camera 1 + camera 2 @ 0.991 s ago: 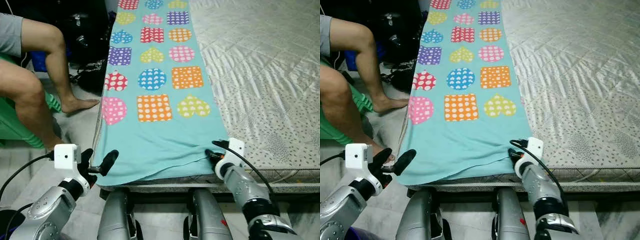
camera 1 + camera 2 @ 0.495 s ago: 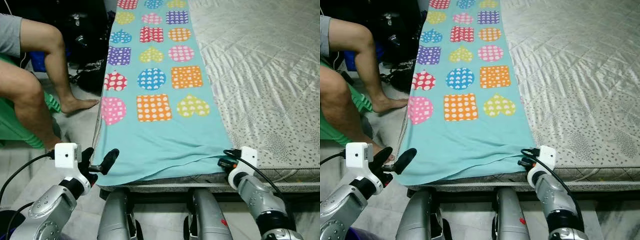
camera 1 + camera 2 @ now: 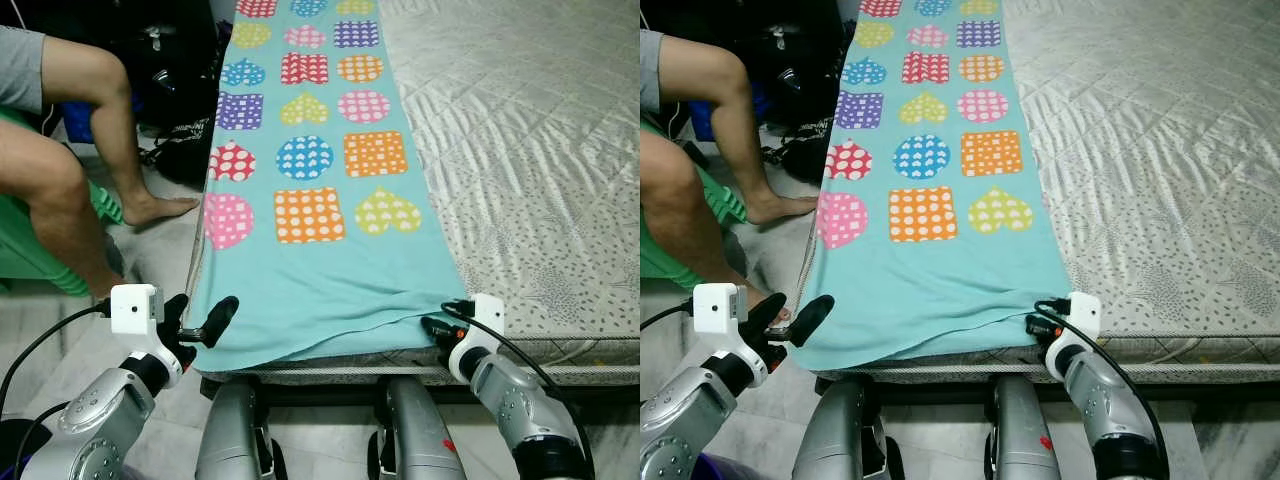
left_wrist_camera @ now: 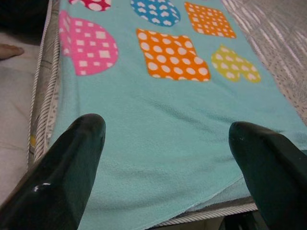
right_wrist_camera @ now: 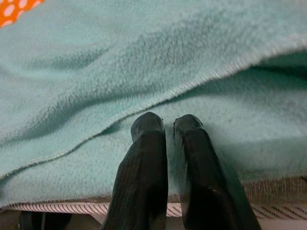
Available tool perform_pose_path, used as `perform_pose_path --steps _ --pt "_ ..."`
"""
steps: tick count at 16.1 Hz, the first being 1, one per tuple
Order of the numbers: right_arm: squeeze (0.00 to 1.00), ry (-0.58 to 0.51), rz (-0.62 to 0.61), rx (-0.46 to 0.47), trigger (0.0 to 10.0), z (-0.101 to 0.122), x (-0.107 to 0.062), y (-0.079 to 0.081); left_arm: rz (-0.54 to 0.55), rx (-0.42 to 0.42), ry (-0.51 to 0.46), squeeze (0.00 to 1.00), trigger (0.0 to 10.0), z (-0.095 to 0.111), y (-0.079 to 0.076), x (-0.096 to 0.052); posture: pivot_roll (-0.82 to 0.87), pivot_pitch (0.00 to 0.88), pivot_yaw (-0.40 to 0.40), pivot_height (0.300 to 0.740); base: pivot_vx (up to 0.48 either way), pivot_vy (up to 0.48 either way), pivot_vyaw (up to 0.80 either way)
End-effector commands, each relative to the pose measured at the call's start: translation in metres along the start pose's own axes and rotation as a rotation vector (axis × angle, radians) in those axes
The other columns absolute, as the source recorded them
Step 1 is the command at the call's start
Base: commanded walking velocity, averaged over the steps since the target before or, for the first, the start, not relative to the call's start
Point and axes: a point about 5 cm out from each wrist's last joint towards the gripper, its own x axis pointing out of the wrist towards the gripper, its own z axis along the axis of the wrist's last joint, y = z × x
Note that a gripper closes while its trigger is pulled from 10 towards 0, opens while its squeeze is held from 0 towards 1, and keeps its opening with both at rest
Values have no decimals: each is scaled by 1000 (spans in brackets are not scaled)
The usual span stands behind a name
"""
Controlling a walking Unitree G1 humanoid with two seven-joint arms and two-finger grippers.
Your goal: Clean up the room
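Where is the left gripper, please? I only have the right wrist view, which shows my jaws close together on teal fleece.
Observer: The left gripper is at the near left corner of the blanket, by the bed's edge, with its jaws wide open.
Operator: Thank you. Is anything beside the bed on that side?
Observer: Yes, a person sits there, with a bare foot on the floor close to the side of the mattress.
Operator: And how does the blanket lie overall?
Observer: It is spread flat as a long strip along the left part of the mattress, and it is patterned with coloured hearts and squares.
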Motion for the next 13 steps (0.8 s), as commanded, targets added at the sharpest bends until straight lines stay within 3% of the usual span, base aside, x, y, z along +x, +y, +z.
perform_pose_path --steps 1,8,12,13 --pt "1000 10 -11 34 10000 -5 -2 -3 31 -10 8 0 10000 -2 6 -3 107 184 62 587 0 0 0" --pt "1000 -15 -41 147 10000 -3 14 7 32 -20 8 0 10000 -2 6 -3 124 181 62 587 0 0 0" --pt "1000 -14 -40 143 10000 -3 22 14 38 -22 10 0 10000 -2 6 -6 130 188 64 587 0 0 0" --pt "75 -18 -44 141 10000 -2 23 13 39 -24 12 0 10000 -2 6 -6 131 193 65 587 0 0 0"
